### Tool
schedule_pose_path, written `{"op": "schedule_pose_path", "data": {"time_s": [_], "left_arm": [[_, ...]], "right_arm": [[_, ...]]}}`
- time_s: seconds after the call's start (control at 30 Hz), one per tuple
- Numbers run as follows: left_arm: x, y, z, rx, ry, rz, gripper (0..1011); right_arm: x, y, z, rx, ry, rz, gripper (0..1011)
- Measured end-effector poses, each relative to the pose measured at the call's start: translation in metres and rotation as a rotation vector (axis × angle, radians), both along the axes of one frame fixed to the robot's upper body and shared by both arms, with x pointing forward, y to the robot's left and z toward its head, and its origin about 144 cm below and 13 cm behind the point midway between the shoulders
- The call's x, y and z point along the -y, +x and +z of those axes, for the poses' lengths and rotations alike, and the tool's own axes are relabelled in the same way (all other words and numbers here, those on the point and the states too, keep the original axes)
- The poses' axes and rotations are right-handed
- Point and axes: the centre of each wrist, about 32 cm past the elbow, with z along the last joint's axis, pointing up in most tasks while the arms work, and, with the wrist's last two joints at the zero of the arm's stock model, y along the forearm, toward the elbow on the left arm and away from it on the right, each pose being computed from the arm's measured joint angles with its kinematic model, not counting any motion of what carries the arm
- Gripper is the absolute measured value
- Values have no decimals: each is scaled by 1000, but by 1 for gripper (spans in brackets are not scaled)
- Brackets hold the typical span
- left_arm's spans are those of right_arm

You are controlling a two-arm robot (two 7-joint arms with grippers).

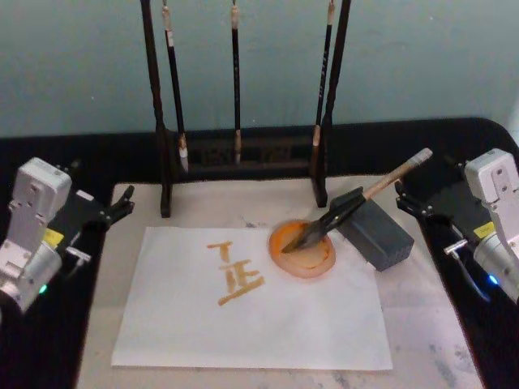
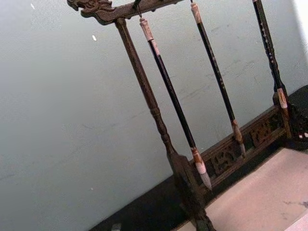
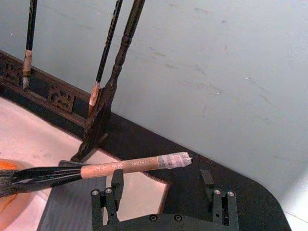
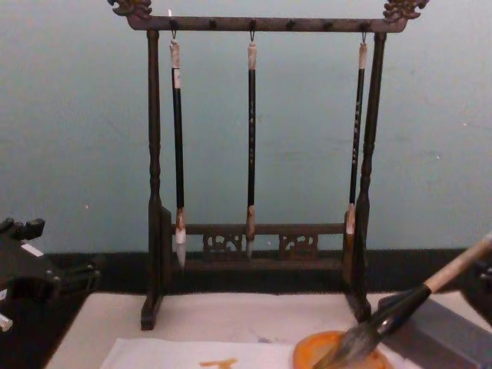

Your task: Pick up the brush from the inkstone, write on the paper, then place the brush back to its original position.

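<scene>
Risks rolling tan-handled brush (image 1: 361, 198) off round orange inkstone (image 1: 276, 243) onto white paper (image 1: 243, 324) via glancing right gripper (image 3: 161, 177), fingers spread like left gripper (image 1: 120, 205) across inkstone.

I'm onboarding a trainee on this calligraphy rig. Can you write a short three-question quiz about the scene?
1. How many slim brushes hang on the rack?
2. True or false: the right gripper is shut on the brush.
3. The brush's handle leans on: A the rack, B the grey block, C an ink bottle.
Key: 1 three; 2 false: its jaws stand open, apart from the handle, and the left gripper sits at the left of the mat; 3 B.
</scene>
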Motion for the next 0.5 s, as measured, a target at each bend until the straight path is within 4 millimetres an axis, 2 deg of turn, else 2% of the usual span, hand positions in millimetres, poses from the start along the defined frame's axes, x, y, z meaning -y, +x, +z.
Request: {"op": "schedule_pose_path", "data": {"time_s": [0.5], "left_arm": [[0, 0, 0, 0, 0, 0, 1010]], "right_arm": [[0, 0, 0, 0, 0, 0, 1000]]}}
